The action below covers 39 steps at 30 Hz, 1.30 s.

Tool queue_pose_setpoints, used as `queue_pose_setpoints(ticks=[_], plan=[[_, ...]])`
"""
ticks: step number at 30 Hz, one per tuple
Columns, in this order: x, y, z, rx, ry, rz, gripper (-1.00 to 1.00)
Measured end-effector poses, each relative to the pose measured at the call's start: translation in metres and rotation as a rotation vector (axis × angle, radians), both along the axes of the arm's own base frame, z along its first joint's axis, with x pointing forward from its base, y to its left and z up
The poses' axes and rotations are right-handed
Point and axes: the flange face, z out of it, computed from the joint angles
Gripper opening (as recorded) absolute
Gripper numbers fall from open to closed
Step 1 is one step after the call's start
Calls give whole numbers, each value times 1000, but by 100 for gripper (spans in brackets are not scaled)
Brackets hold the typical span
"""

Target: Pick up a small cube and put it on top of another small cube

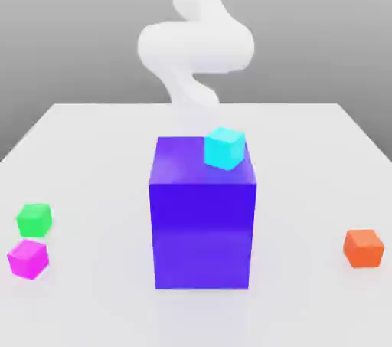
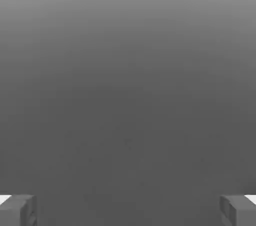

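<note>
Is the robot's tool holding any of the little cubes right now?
No, nothing is held. The tool is open, its fingers far apart with only bare grey between them. The cyan cube sits free on the big blue block.

I see a cyan cube [image 1: 225,148] on a plain blue-violet block [image 1: 202,230]; green cube [image 1: 34,219], magenta cube [image 1: 28,258], orange cube [image 1: 363,248]; pale grey surface [image 1: 92,146]; white arm [image 1: 195,43]; grey fingers [image 2: 17,211].
</note>
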Motion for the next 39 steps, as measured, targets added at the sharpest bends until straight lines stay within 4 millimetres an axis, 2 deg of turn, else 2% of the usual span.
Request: queue_pose_setpoints(ticks=[5, 8, 11, 14, 17, 22, 27, 32, 33, 38, 39], plan=[[48, -58, -83, 96, 117, -304, 0], [62, -98, -135, 156, 177, -482, 0], [67, -138, -189, 222, 232, -659, 0], [63, -177, -243, 291, 282, -835, 0], [50, -212, -298, 366, 328, -1011, 0], [4, -270, -386, 510, 390, -1331, 0], [-39, -286, -467, 658, 455, -1595, 0], [-48, -290, -530, 688, 464, -1648, 0], [-48, -289, -541, 687, 465, -1648, -100], [-48, -289, -541, 687, 462, -1648, -100], [-49, -289, -546, 687, 463, -1649, -100]])
